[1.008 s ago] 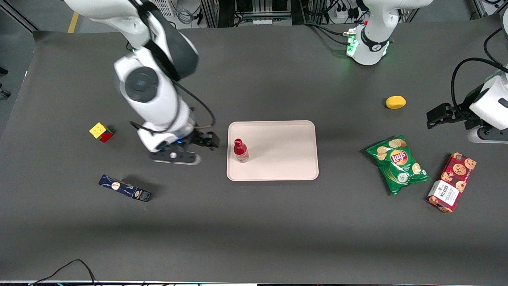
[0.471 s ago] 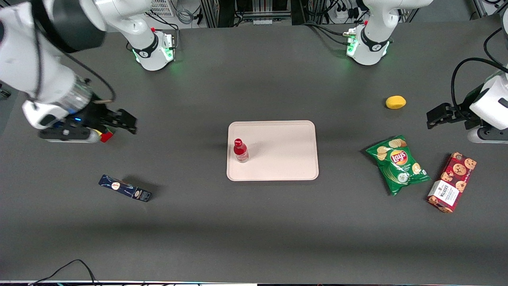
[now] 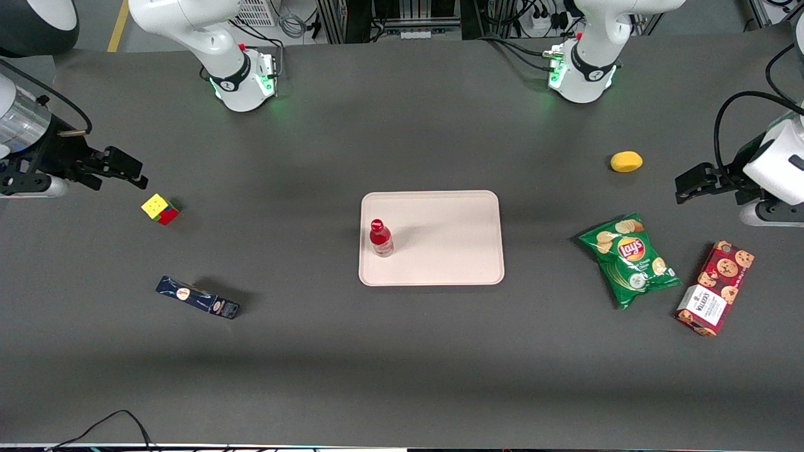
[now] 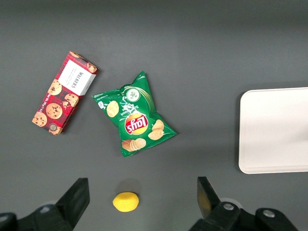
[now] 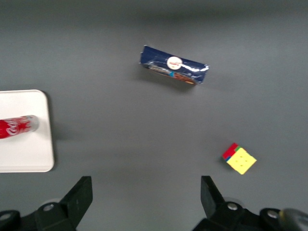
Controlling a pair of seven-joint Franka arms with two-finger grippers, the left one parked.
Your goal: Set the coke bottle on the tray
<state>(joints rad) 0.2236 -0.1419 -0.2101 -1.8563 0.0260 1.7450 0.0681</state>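
Observation:
The coke bottle (image 3: 380, 238), small and red with a red cap, stands upright on the pale pinkish-beige tray (image 3: 452, 251), near the tray edge that faces the working arm's end. It also shows in the right wrist view (image 5: 17, 126), by the middle of the tray's short edge. My right gripper (image 3: 129, 171) is open and empty, raised at the working arm's end of the table, far from the tray and close to the coloured cube (image 3: 160, 208). In the right wrist view the gripper (image 5: 147, 195) has wide-spread fingers with bare table between them.
A dark blue oblong box (image 3: 198, 297) lies nearer the front camera than the cube. Toward the parked arm's end lie a lemon (image 3: 626, 161), a green chips bag (image 3: 630, 259) and a red cookie box (image 3: 715, 288).
My right gripper has pulled away from the tray, travelling empty past the cube to the working arm's end of the table. The bottle stays standing on the tray.

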